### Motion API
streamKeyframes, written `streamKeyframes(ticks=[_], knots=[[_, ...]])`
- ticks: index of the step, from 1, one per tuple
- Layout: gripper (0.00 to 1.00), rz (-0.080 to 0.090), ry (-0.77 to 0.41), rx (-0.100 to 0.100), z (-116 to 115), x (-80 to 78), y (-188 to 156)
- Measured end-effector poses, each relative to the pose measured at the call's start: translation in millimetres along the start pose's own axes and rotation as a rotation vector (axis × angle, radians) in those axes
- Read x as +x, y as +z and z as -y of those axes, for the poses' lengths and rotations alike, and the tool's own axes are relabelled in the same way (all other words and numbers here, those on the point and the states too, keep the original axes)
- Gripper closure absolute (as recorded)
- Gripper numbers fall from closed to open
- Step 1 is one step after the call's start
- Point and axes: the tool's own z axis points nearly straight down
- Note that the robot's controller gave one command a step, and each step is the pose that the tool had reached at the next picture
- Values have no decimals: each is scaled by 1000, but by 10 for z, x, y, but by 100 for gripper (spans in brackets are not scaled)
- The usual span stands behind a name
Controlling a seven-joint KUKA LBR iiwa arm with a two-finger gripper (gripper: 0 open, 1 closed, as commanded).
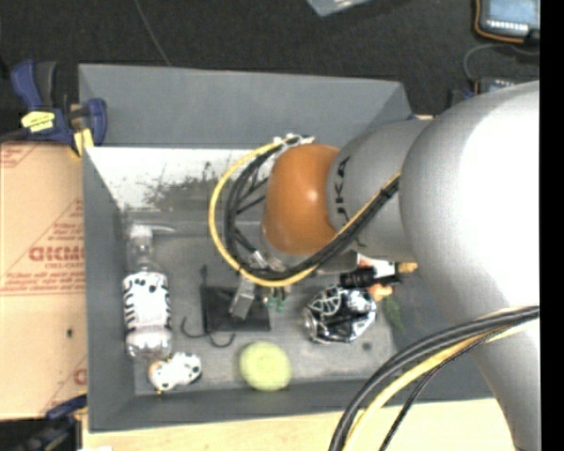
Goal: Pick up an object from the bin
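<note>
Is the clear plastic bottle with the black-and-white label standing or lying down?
Lying down: the bottle shows its whole side, neck to base.

The grey metal bin [169,216] bears a clear bottle [146,310], spotted toy [175,372], yellow-green ball [264,365], flat black item [216,313] and crumpled black-and-white packet [339,315].

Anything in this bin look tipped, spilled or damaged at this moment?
Nothing looks spilled or broken. The clear bottle with the black-and-white label lies on its side by the left wall, and the black-and-white bundle right of centre looks crumpled. Both seem ordinary for loose bin items. The tool hangs over a flat black piece.
</note>
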Motion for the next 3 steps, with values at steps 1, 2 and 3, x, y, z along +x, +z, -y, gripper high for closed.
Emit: streamKeyframes(ticks=[1, 2, 3], knots=[[100, -5, 0, 2, 8, 17, -58], [100, -9, 0, 4, 11, 25, -287], [100, -3, -1, 1, 1, 7, -495]])
